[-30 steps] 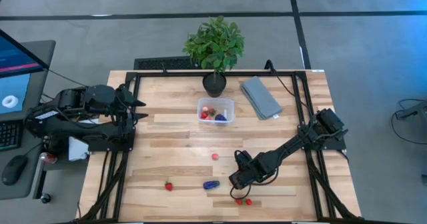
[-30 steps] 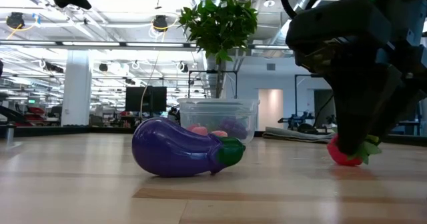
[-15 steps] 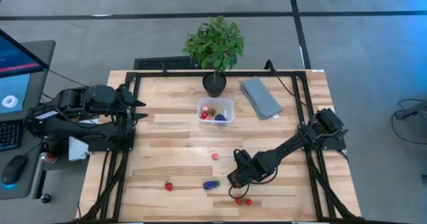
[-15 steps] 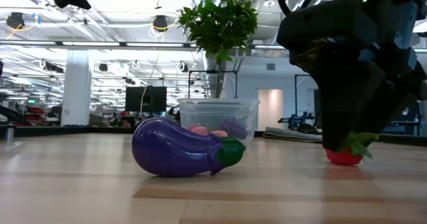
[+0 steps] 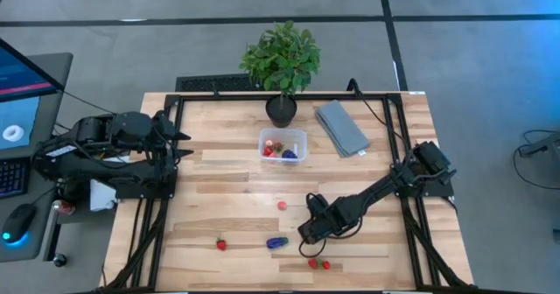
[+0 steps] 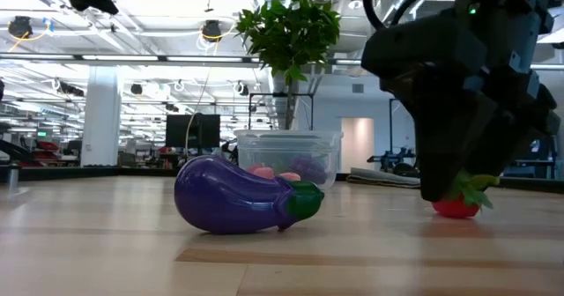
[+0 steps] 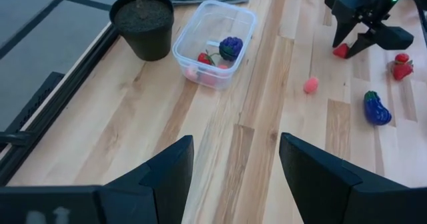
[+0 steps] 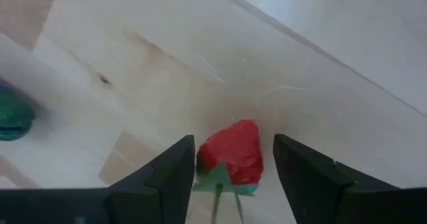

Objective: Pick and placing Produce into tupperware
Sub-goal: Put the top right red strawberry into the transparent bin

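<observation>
Between my dark fingers (image 8: 167,184) lies a red strawberry (image 8: 230,152) with a green top. The eggplant (image 6: 240,196) is glossy purple with a green cap. The table (image 5: 219,180) is pale striped wood. The tub (image 7: 212,41) is clear, the cloth (image 5: 341,126) grey.

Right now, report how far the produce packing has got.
Done: a few pieces sit in the tupperware. In hand: right gripper open astride a strawberry on the table; left gripper waits, open. Left: eggplant, pink piece, three more strawberries.
</observation>
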